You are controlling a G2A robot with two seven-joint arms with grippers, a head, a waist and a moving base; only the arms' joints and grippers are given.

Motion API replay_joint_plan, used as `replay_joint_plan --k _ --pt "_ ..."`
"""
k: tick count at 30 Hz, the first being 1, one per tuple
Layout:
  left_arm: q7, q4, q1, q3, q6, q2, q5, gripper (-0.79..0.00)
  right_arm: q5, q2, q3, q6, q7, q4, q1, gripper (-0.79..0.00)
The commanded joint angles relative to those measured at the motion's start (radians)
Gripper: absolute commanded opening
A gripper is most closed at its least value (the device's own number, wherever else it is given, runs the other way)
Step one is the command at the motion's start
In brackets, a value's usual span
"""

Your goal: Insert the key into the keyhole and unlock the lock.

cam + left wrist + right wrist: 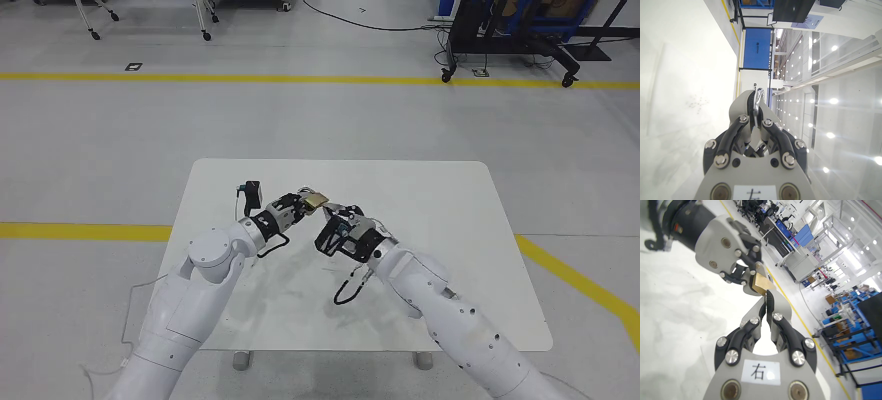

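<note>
Two tight grips going over the table [450, 190]: I'm holding the brass padlock [762, 285] clamped in the left gripper [756, 103] and the key [764, 295] pinched in the right gripper [767, 299] at its keyhole end, already in the hole, ready for twisting.

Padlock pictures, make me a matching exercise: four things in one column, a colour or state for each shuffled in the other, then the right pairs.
Things:
1 left gripper
2 right gripper
3 padlock
4 table

States:
A white top
B brass-coloured body
C shut on the shackle
D shut on the key, at the padlock's end

Pairs: 1-C, 2-D, 3-B, 4-A.
</note>
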State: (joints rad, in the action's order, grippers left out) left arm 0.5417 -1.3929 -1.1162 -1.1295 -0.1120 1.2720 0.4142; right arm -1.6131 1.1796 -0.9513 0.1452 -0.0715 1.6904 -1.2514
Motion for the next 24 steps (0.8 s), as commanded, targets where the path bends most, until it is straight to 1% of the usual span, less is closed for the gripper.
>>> replay_joint_plan --k 1,4,8,15,20,21,22,23,24 --pt "0.001 0.0 -0.002 -0.001 0.014 0.0 -0.002 -0.785 0.15 0.004 -0.028 0.019 0.023 -0.008 -0.005 -0.785" --pt "0.001 -0.004 -0.006 -0.004 0.035 0.0 -0.006 -0.785 0.31 0.007 -0.066 0.069 0.043 -0.034 -0.007 -0.785" --pt "0.001 -0.009 -0.013 -0.008 0.052 0.0 -0.007 -0.785 0.411 0.008 -0.093 0.129 0.051 -0.062 -0.003 -0.785" --pt "0.002 -0.012 -0.018 -0.012 0.064 0.0 -0.009 -0.785 0.41 0.01 -0.102 0.157 0.049 -0.069 0.003 -0.785" --pt "0.005 -0.013 -0.02 -0.016 0.077 0.0 -0.008 -0.785 0.347 0.009 -0.095 0.175 0.057 -0.056 0.006 -0.785" --pt "0.005 -0.013 -0.021 -0.017 0.079 0.0 -0.007 -0.785 0.326 0.009 -0.094 0.172 0.058 -0.052 0.005 -0.727" --pt "0.005 -0.013 -0.022 -0.019 0.081 0.0 -0.005 -0.785 0.3 0.008 -0.093 0.166 0.056 -0.046 0.004 -0.6" --pt "0.005 -0.013 -0.022 -0.02 0.082 0.001 -0.003 -0.785 0.277 0.008 -0.092 0.157 0.053 -0.042 0.002 -0.456" --pt "0.006 -0.013 -0.023 -0.021 0.084 0.001 0.0 -0.785 0.262 0.008 -0.09 0.154 0.052 -0.036 -0.001 -0.388"
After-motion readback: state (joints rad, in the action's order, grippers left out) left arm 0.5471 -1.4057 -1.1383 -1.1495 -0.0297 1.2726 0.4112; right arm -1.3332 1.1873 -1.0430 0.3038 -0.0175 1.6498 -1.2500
